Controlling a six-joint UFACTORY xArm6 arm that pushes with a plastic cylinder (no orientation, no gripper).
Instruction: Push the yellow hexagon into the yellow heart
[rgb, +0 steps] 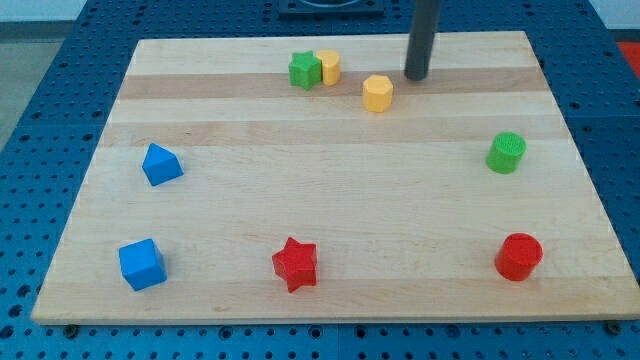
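The yellow hexagon (377, 93) sits near the view's top, a little right of centre. The yellow heart (330, 68) lies up and to the left of it, touching a green star (304, 70) on its left side. My tip (416, 76) is just to the upper right of the yellow hexagon, a small gap away from it, not touching.
A green cylinder (506, 152) is at the right, a red cylinder (519, 256) at the bottom right. A red star (295, 264) is at the bottom centre. A blue cube (141, 264) is at the bottom left, a blue wedge-like block (161, 164) at the left. The wooden board (330, 200) rests on a blue pegboard.
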